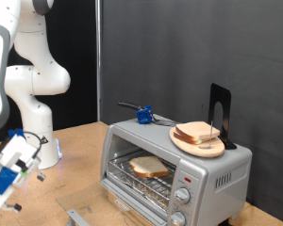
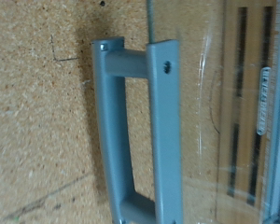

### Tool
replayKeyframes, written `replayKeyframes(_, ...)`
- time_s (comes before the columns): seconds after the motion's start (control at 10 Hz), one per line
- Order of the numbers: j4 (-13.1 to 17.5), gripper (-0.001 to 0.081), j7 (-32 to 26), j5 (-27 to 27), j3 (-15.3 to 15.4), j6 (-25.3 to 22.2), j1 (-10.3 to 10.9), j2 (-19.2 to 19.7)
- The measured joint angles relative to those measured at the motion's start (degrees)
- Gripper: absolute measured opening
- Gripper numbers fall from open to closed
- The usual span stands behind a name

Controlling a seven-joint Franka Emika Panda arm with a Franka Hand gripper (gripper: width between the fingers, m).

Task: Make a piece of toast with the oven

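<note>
The silver oven (image 1: 222,174) stands at the exterior view's right with its glass door (image 1: 113,209) folded down open. One piece of toast (image 1: 148,167) lies on the wire rack inside. My gripper (image 1: 9,171) hangs at the exterior view's lower left, apart from the oven and a little left of the door's handle (image 1: 78,217). It holds nothing that I can see. The wrist view shows the grey door handle (image 2: 131,131) close up, with the glass door (image 2: 229,112) beside it over the cork table. My fingers do not show there.
A wooden plate (image 1: 200,146) with stacked bread slices (image 1: 200,133) sits on the oven's top, beside a black stand (image 1: 220,108) and a small blue object (image 1: 143,116). Two knobs (image 1: 184,196) and a red light (image 1: 187,177) are on the oven's front. A black curtain hangs behind.
</note>
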Motion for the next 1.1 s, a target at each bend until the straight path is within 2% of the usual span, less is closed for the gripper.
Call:
replayKeyframes(0.3, -1.33, 0.0809, -3.33, 4.12, 3.6, 3.26, 1.61, 3.4)
replayKeyframes(0.6, -3.81, 0.0809, -4.71, 6.05, 6.45, 4.02, 3.2, 3.98)
replayKeyframes(0.8, -5.68, 0.0809, -5.62, 6.96, 7.94, 3.11, 3.66, 2.93)
replayKeyframes(1.1, -8.03, 0.0809, -5.54, 6.99, 8.29, -1.52, 3.37, -1.66)
